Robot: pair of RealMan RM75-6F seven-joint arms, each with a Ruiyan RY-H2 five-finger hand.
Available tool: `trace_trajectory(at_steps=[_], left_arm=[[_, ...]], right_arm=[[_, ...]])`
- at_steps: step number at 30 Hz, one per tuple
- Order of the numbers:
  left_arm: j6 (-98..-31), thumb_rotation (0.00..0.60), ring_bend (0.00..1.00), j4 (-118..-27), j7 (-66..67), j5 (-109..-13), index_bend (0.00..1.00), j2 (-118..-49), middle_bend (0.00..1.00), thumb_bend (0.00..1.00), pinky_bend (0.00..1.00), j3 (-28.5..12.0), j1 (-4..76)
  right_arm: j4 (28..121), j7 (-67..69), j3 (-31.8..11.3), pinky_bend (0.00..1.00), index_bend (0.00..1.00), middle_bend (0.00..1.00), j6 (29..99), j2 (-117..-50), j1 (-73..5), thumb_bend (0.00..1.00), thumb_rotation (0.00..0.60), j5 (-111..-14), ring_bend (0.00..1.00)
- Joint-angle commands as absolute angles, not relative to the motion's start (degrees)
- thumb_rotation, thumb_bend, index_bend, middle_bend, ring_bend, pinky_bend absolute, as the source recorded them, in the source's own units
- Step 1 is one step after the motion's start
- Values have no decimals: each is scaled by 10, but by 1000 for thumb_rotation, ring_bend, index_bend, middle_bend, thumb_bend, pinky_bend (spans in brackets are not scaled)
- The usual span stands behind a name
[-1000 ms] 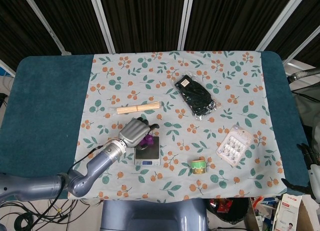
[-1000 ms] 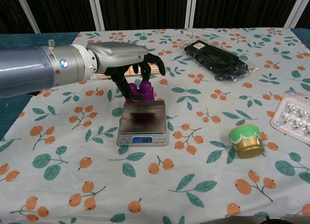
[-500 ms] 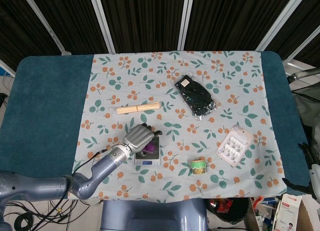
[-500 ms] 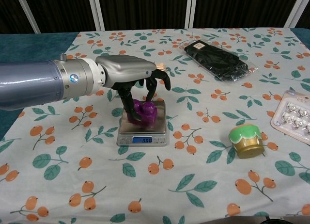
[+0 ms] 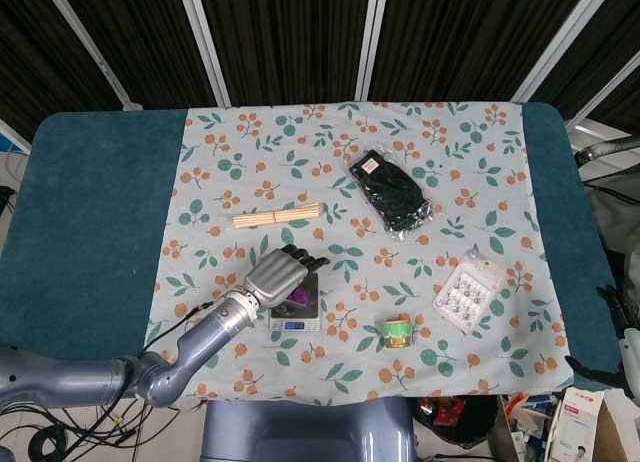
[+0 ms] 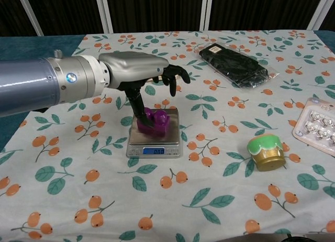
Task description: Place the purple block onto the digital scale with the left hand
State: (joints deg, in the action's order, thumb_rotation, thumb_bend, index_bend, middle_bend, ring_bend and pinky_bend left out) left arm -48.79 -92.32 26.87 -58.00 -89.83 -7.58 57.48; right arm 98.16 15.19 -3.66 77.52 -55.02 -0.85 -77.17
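Observation:
The purple block point(image 6: 155, 121) lies on the steel platform of the digital scale point(image 6: 168, 135), near its back edge. My left hand point(image 6: 140, 69) hovers just above it. The fingers point(image 6: 172, 74) are lifted and spread off the block, while the thumb still reaches down along the block's left side. In the head view the left hand point(image 5: 276, 274) covers the scale's point(image 5: 296, 320) rear left corner. Only a sliver of the purple block point(image 5: 299, 299) shows past the hand there. The scale's blue display faces me. My right hand appears at the right edge of the head view.
A bundle of wooden sticks point(image 5: 277, 217) lies behind the scale. A black packet point(image 6: 238, 64) sits at the back right. A green-lidded jar point(image 6: 267, 152) stands right of the scale, and a blister tray point(image 6: 316, 124) lies at the far right.
The left hand carried the block forward and down onto the scale. Its fingers have since lifted off and spread, and the block rests on the platform.

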Motion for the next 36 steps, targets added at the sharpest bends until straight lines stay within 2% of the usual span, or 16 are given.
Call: trace_trajectory(at_steps=[1,6,11,15,18,24,28,36], left_arm=[[-518,600,122,-981,256,-608,131,-851,239,19,157,-77,554],[-587,600,99,-1060,238,-676,131,-780,214,19,145,-61,506],[-669,600,96,-1144,184,-764,135,-683,211,20,144,-14,426],[-763,600,96,-1149,148,-834,121,-630,209,20,101,31,346],[-821,600,72,-1126,147,-844,92,-606,199,21,61,63,284],[-896,600,62,-1074,167,-825,78,-619,184,24,50,86,193],[-905,600,62,-1048,121,-821,76,-632,180,25,49,91,160],[-909,600,38,-979,46,-800,72,-663,166,25,38,66,124]], right_arm=[[980,148,-37,182,0,0,777,-551,-9,76,600,-771,131],[980,140,-38,182,0,0,780,-553,-8,76,600,-771,131],[978,126,-38,182,0,0,789,-556,-7,75,600,-776,131],[977,116,-37,182,0,0,798,-559,-5,76,600,-784,131],[973,113,-34,182,0,0,804,-560,-5,76,600,-798,131],[970,113,-31,182,0,0,809,-560,-4,73,600,-808,129],[968,115,-31,182,0,0,817,-560,-2,73,600,-816,128],[962,125,-29,181,0,0,817,-561,-2,70,600,-820,128]])
